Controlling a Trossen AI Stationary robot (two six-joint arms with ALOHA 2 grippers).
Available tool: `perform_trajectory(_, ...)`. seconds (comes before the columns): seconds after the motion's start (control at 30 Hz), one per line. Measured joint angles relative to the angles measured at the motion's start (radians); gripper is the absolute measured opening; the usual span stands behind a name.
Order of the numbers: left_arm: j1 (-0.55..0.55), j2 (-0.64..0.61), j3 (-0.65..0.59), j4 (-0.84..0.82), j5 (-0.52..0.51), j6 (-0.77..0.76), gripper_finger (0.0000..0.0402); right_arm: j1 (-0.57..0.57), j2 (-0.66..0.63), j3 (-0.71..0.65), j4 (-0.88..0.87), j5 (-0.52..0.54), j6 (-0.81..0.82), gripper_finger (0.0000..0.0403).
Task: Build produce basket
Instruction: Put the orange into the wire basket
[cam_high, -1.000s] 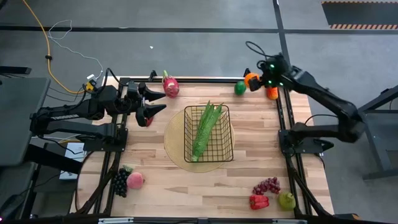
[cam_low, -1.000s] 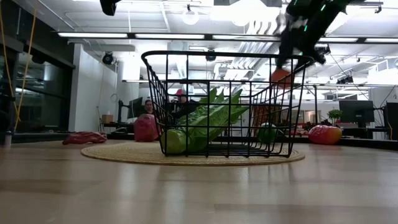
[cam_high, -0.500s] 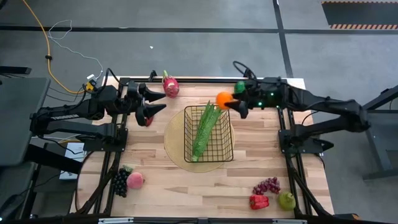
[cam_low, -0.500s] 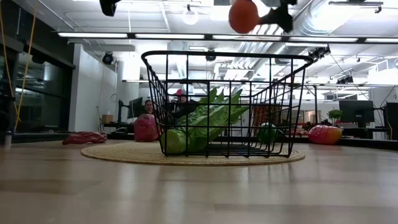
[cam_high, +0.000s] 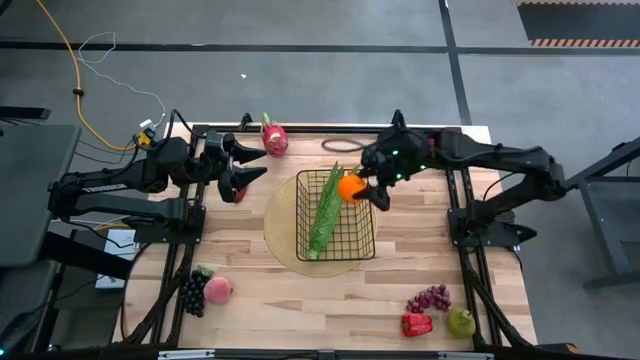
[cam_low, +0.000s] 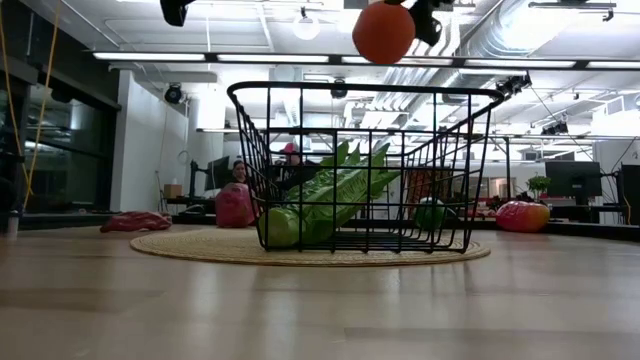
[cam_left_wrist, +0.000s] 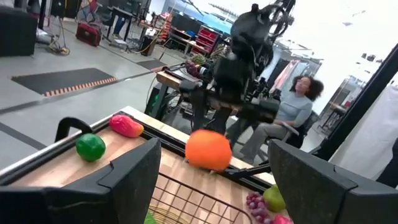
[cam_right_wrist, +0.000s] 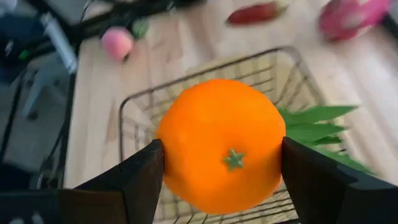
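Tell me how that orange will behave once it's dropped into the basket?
The orange is round and smooth, so it will probably roll until the green lettuce or the basket wall stops it. The right end effector spans it wide, suggesting it is rigid.

A pale wooden table (cam_high: 300, 290) stands on a grey concrete floor (cam_high: 300, 80). Beyond the table, a yellow cable (cam_high: 75, 75) trails across that floor. Behind the table (seen level), long ceiling lights (cam_low: 160, 56) run over an open workshop, where a seated person (cam_left_wrist: 292, 115) waits.
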Motion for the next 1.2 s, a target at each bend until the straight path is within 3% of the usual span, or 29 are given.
perform_trajectory(0.2,0.0,0.0,0.0,0.0,-0.018,0.025,0.0284,0.043,0.135,0.001,-0.074,-0.074,-0.134,0.0268)
perform_trajectory(0.47,0.0,0.0,0.0,0.0,-0.064,0.027,0.0284,0.106,0.321,0.001,-0.112,-0.088,-0.277,0.0268)
perform_trajectory(0.73,0.0,0.0,0.0,-0.001,-0.075,0.068,0.0284,0.155,0.42,0.001,-0.129,-0.09,-0.274,0.0268)
perform_trajectory(1.2,0.0,0.0,0.0,0.0,-0.075,0.099,0.0284,0.198,0.438,0.001,-0.127,0.013,-0.145,0.0286)
